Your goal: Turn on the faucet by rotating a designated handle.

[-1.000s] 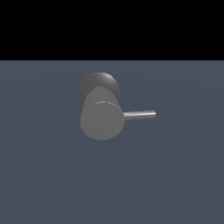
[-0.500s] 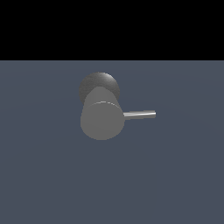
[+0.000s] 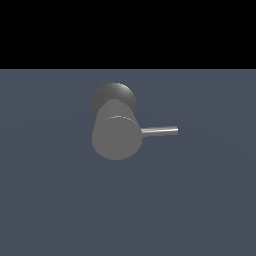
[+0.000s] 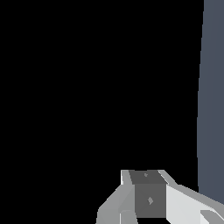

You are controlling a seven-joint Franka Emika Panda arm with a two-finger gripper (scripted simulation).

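The faucet (image 3: pixel 116 134) is a thick matte grey cylinder on a darker round base, near the middle of the exterior view. The handle (image 3: pixel 160 131), a thin shiny rod, juts from the cylinder toward the exterior view's right and lies about level. My gripper is out of the exterior view. In the wrist view the gripper (image 4: pixel 146 175) shows, white and grey, its fingers together with no gap and nothing between them. That view shows neither the faucet nor the handle.
A flat blue-grey floor (image 3: pixel 200 200) spreads around the faucet, with black background behind it. A strip of that floor (image 4: pixel 212 87) shows along one edge of the wrist view.
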